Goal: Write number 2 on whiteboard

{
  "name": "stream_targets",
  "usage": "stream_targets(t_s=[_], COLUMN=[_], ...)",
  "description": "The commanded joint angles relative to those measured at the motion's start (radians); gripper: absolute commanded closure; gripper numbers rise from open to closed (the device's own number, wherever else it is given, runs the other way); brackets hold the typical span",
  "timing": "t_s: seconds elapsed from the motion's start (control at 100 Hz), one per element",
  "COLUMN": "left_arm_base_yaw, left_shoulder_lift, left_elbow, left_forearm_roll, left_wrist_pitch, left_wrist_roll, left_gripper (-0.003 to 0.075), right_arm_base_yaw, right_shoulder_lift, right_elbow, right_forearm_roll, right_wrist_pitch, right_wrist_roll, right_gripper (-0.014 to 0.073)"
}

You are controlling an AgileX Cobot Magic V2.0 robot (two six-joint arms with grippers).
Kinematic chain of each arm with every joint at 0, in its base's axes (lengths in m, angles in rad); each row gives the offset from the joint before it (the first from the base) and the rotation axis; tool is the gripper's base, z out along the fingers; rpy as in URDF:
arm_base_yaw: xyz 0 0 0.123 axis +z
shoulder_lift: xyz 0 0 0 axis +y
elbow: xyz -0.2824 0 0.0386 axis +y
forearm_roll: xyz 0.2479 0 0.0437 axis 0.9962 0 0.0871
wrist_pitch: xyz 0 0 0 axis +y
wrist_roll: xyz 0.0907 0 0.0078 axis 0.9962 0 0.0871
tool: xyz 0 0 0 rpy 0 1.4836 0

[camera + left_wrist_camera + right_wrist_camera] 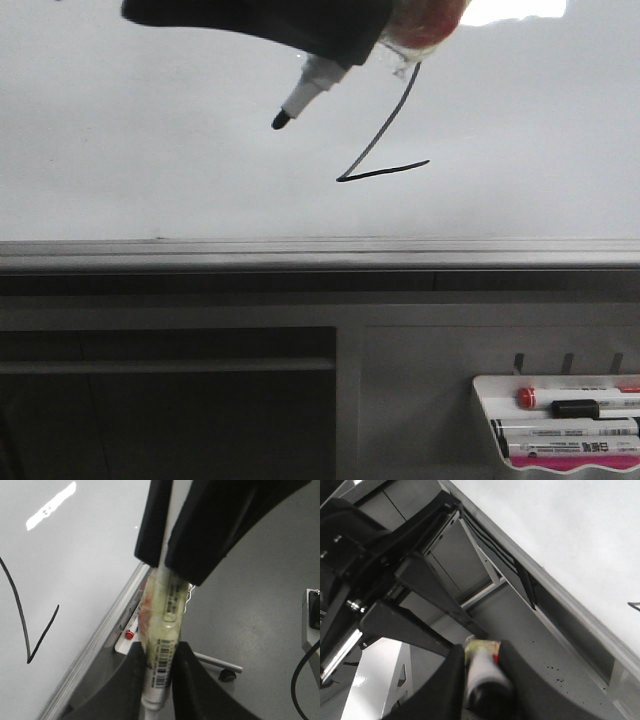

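The whiteboard (150, 160) carries the number 2 (385, 171) as a thin black line. Its long diagonal and base stroke show, while its top is hidden behind the arm. A white marker (305, 95) wrapped in yellowish tape hangs to the left of the digit with its black nib bare. Whether the nib touches the board I cannot tell. My left gripper (160, 652) is shut on the marker (162, 615) near the nib end. My right gripper (167, 570) clamps the same marker farther along, and the right wrist view shows that gripper (481, 652) shut on the marker's dark rear end (485, 685).
A grey metal ledge (300, 250) runs along the board's lower edge, with a grey cabinet front below. A small white tray (485, 400) at the lower right holds several markers. A cable (300, 675) and a chair caster (227, 675) lie on the grey floor.
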Motion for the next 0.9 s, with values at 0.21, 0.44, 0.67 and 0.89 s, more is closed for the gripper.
stream_targets(t_s=[0.21,0.44,0.67,0.89], left_arm_base_yaw=[0.000,-0.014,-0.014,-0.014], left_shoulder_lift=[-0.059,-0.157,-0.061,0.120], left_elbow=[0.021,0.154,0.134,0.054], left_forearm_roll=[-0.063,-0.320,-0.206,-0.097], left_wrist_pitch=[-0.272,-0.677,-0.793,-0.841], left_wrist_roll=[-0.105,-0.124,-0.297,-0.385], left_gripper=[0.0741,0.0741,0.0741,0.0741], right_arm_base_yaw=[-0.053,-0.150,-0.150,-0.150], right_shoulder_lift=[-0.037,-0.121,-0.130,-0.130], right_elbow=[-0.052,-0.048,-0.048,-0.048], right_forearm_roll=[0.047,0.040,0.078,0.079], right_wrist_pitch=[-0.062,-0.088,-0.136,-0.124], right_wrist_roll=[0.020,0.022,0.022,0.022], right_gripper=[0.0083,0.0169,0.0183,0.0183])
